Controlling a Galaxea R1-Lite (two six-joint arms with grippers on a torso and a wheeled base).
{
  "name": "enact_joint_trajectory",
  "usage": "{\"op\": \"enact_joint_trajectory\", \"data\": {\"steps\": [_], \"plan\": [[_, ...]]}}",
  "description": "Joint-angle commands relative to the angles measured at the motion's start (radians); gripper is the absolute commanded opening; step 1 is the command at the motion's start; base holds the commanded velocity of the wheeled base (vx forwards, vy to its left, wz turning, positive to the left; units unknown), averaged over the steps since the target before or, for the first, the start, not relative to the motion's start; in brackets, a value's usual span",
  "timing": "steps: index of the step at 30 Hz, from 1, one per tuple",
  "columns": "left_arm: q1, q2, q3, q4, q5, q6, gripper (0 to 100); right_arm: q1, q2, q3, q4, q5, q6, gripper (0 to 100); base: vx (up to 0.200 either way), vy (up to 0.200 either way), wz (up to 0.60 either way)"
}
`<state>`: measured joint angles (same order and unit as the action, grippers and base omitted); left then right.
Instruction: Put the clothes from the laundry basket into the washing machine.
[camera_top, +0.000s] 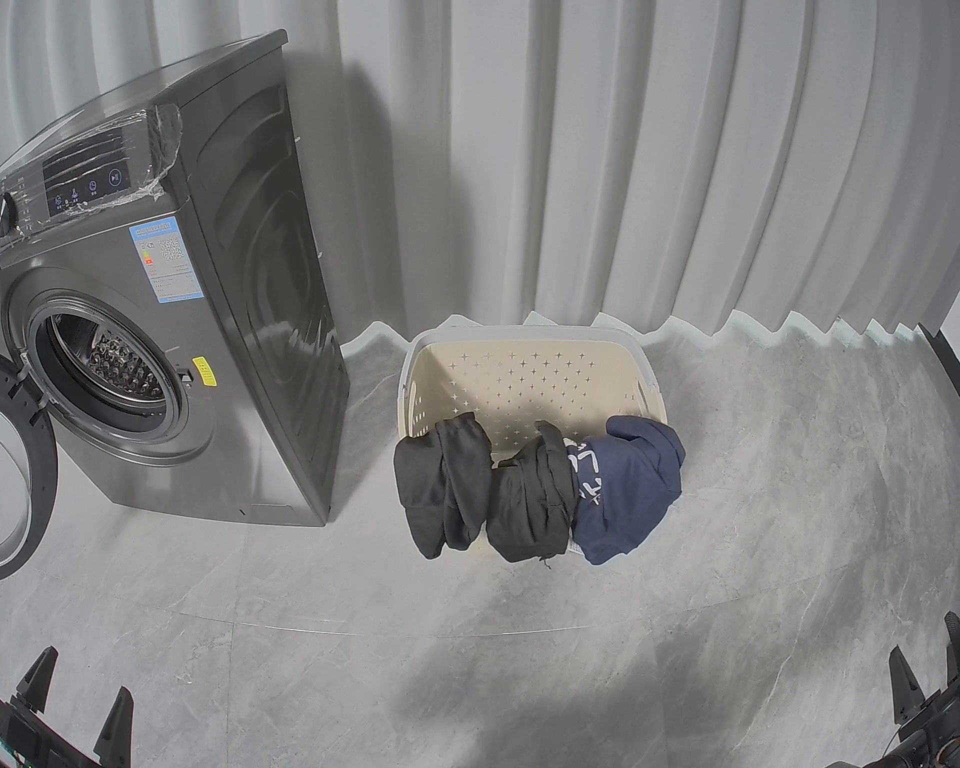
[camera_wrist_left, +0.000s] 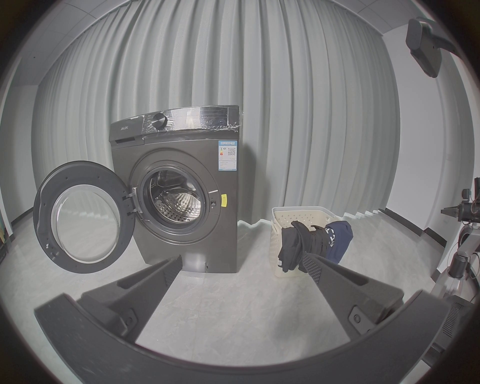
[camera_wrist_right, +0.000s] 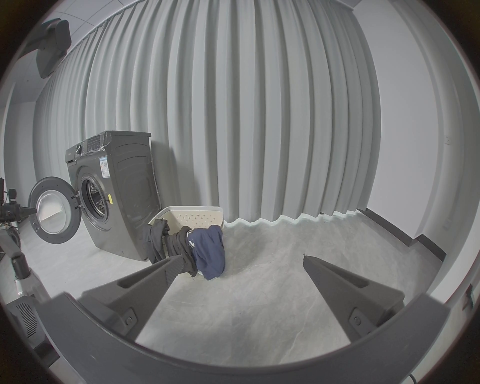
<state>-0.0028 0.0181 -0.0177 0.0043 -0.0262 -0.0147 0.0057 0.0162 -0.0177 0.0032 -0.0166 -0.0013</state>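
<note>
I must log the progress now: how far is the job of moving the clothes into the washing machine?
Done: only the washer door stands open; the drum looks empty. In hand: nothing, the left hand and right hand are open and empty. Left: all the clothes hanging over the laundry basket rim.

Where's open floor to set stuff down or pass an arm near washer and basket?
Widest bare floor: right of the laundry basket to the curtain, and in front of the basket. A narrower strip runs between the washing machine and basket. Crowded: basket's near rim, draped with clothes; the open door juts beside the drum opening.
</note>
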Motion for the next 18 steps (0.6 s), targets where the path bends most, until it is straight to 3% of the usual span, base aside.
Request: {"op": "enact_joint_trajectory", "data": {"steps": [1, 7, 18], "plan": [[0.0, -0.017, 0.016, 0.0, 0.0, -0.002, 100, 0.0, -0.01, 0.016, 0.0, 0.0, 0.0, 100, 0.0, 0.0, 0.0], [0.0, -0.017, 0.015, 0.0, 0.002, -0.004, 100, 0.0, -0.01, 0.016, 0.0, 0.0, 0.0, 100, 0.0, 0.0, 0.0], [0.0, -0.017, 0.016, 0.0, 0.0, -0.004, 100, 0.0, -0.01, 0.016, 0.0, 0.0, 0.0, 100, 0.2, 0.0, 0.0]]}}
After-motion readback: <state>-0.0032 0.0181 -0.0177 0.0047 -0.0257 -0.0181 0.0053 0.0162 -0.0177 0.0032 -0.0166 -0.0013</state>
